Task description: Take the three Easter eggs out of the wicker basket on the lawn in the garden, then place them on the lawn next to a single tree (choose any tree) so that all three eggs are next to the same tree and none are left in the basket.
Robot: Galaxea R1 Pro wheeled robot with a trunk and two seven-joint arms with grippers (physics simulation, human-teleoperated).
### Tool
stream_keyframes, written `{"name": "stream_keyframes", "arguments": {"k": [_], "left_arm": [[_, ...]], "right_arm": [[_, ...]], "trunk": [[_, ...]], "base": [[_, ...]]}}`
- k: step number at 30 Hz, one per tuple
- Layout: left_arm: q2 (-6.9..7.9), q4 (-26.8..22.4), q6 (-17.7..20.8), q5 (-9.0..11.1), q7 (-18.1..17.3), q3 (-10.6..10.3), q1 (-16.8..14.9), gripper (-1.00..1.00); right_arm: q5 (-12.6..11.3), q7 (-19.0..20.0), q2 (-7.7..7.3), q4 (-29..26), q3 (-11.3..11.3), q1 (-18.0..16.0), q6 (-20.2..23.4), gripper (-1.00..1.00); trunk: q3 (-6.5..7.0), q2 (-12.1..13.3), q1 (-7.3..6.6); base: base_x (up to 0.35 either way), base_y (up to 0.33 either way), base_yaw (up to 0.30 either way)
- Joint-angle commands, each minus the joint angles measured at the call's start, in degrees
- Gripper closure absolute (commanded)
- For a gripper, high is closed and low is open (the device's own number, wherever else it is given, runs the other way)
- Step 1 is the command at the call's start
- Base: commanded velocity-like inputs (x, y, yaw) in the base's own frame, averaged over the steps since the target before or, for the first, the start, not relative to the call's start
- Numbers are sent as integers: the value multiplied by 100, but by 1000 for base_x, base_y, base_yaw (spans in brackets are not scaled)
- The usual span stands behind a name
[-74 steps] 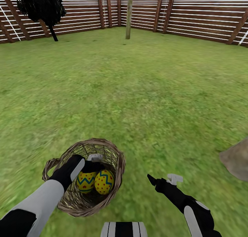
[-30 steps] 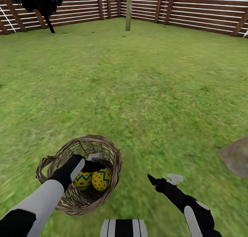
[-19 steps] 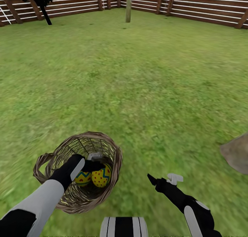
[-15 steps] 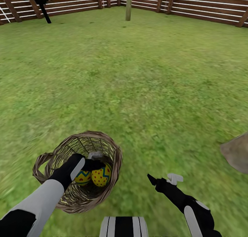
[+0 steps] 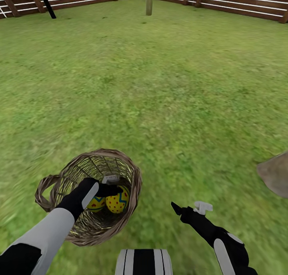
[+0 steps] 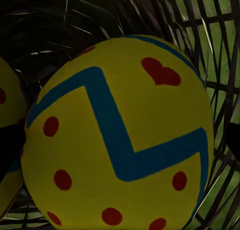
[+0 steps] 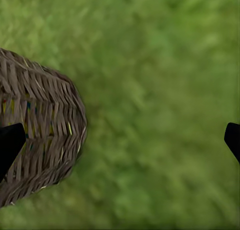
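Left gripper (image 5: pixel 113 186) is down inside the wicker basket (image 5: pixel 70 175), right over the eggs; its dark fingertips (image 6: pixel 10 145) sit wide apart either side of a zigzag egg (image 6: pixel 117 140), contact unclear. Right gripper (image 5: pixel 188 207) hangs over the lawn (image 5: pixel 168 91) beside the basket, jaws spread, holding nothing. Two Easter eggs (image 5: pixel 117 200) lie side by side in the basket. Tree trunk (image 5: pixel 149 1) stands well apart by the fence (image 5: pixel 240 7).

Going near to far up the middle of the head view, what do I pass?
Wicker basket with Easter eggs → open lawn → pale tree trunk → wooden fence.
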Motion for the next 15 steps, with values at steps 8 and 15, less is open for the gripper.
{"name": "stream_keyframes", "arguments": {"k": [8, 15], "left_arm": [[1, 0, 12, -23, -25, -25, -3, -100], [-1, 8, 19, -23, -26, -26, -3, -100]], "right_arm": [[-15, 26, 7, 2, -15, -2, 39, -100], [-15, 26, 7, 4, -14, 1, 39, -100]], "trunk": [[-70, -5, 7], [-70, -5, 7]], "base": [[0, 0, 0], [0, 0, 0]]}}
